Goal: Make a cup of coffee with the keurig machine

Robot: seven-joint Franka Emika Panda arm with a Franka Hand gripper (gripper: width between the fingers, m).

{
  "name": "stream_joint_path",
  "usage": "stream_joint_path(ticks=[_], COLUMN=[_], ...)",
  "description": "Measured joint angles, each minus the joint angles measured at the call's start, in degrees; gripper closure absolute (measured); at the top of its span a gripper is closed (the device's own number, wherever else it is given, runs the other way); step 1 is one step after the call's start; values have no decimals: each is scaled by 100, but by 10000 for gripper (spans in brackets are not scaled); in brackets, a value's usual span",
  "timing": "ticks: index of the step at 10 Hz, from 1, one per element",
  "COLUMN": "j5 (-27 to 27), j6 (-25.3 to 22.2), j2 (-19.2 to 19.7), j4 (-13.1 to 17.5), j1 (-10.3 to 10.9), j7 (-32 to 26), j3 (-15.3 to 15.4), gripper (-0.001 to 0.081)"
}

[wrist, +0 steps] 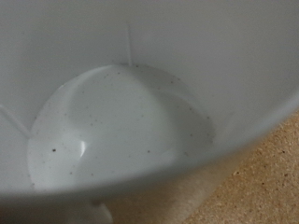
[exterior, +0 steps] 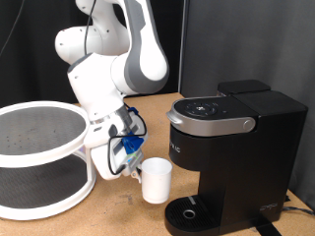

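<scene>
The cup (exterior: 157, 181) is a plain white mug on the wooden table, just to the exterior view's left of the keurig machine (exterior: 236, 147). The machine is black and boxy with its top lid down, and its round drip tray (exterior: 189, 212) is bare. My gripper (exterior: 134, 160) hangs tilted at the cup's left side, right against its rim. The wrist view is filled by the cup's empty white inside (wrist: 121, 121), seen from very close. My fingers do not show in that view.
A white round two-tier rack (exterior: 39, 157) stands on the table at the exterior view's left, close to the arm. A strip of bare wooden table (exterior: 128, 211) lies in front of the cup. A black curtain forms the background.
</scene>
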Motion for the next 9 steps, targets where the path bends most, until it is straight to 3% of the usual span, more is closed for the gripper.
stream_joint_path(ticks=[4,9], j5=[874,1030], j6=[0,3], j2=[257,448], j4=[200,448], j1=[7,8], j7=[-632,-631], j3=[254,390], gripper=[735,735])
